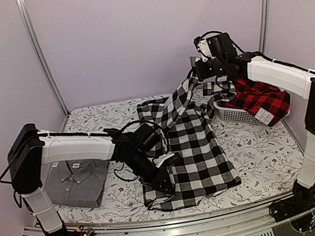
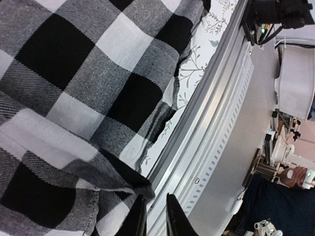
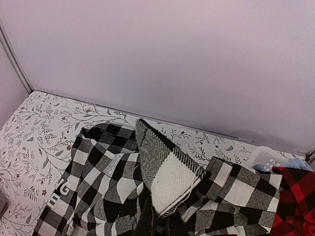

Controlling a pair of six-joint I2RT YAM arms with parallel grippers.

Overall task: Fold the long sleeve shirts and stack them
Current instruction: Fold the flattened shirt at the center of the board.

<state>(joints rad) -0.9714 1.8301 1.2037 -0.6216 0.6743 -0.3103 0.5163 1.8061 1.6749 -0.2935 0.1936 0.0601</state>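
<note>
The right gripper [image 1: 196,73] pinches a raised sleeve of the black-and-white check cloth shirt [image 1: 191,142]; the left gripper [image 2: 155,212] stands slightly spread at its near hem, holding nothing.

White basket [image 1: 233,113] on the far right of the flowery desk [image 1: 259,156], close to the wall [image 1: 296,12]. Shiny metal rail [image 1: 181,232] along the near edge.

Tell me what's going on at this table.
The right tool grips one end of the black-and-white check cloth shirt, holding it raised at the far right. The left tool sits at that shirt's near hem, slightly open. A folded plain grey collared shirt lies near left; a red-and-black check shirt is draped in the white plastic basket.
</note>
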